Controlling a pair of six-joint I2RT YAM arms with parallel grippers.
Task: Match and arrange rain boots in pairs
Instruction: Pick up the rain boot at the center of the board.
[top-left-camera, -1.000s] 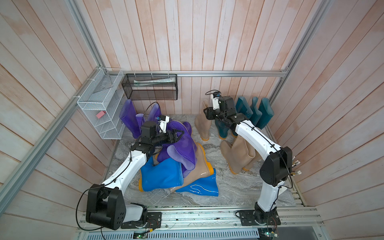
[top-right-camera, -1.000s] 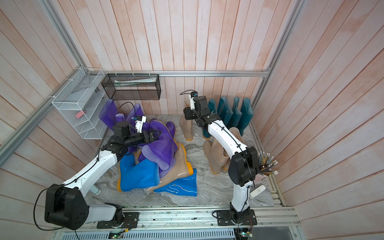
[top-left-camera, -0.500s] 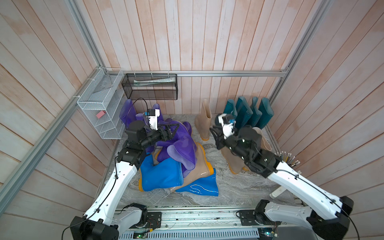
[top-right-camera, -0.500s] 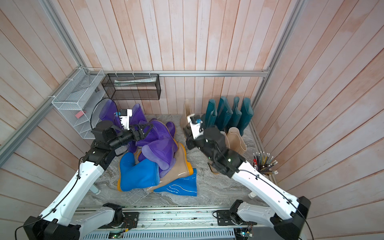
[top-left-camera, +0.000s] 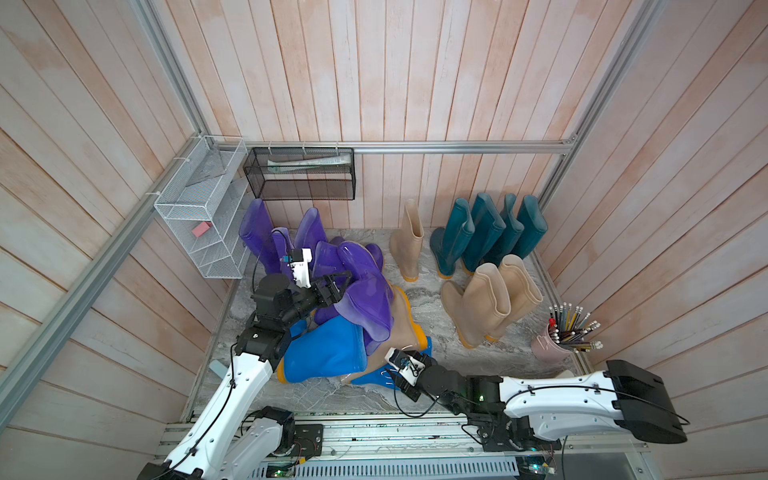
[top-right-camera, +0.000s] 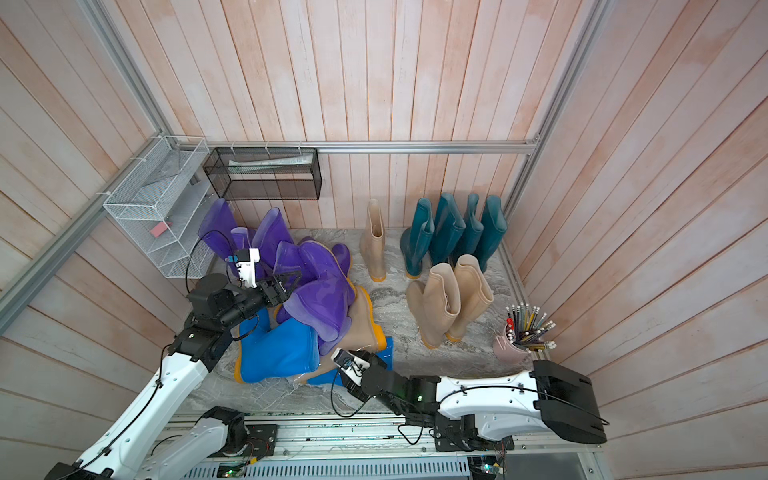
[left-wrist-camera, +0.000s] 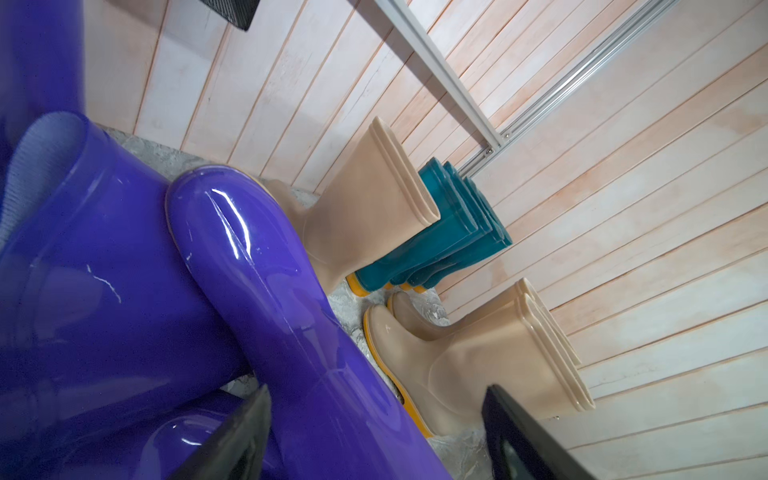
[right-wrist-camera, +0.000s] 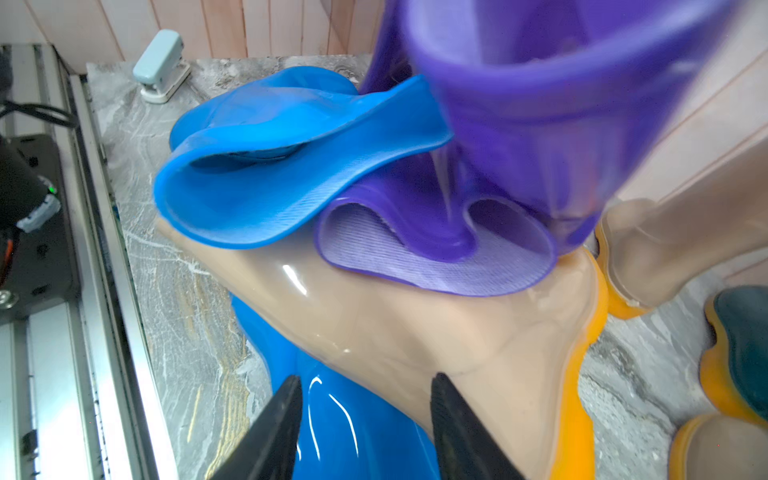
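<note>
Half-sorted rain boots (top-right-camera: 440, 299) crowded the floor below the black mesh basket (top-left-camera: 299, 174). Four dark teal boots (top-left-camera: 486, 237) stood in a row well right of the basket, a lone beige boot (top-left-camera: 409, 241) upright nearer it, a beige pair (top-left-camera: 490, 303) farther forward. Directly in front of the basket, purple boots (top-left-camera: 361, 299) sprawled over a bright blue boot (top-left-camera: 328, 353) and a flat-lying beige boot (top-left-camera: 401, 328). The left gripper (top-left-camera: 340, 286) — jaws wide — had a purple shaft between them, ungripped; the right gripper (right-wrist-camera: 365, 415), partly open and empty, hovered at the heap's side farthest from the basket.
</note>
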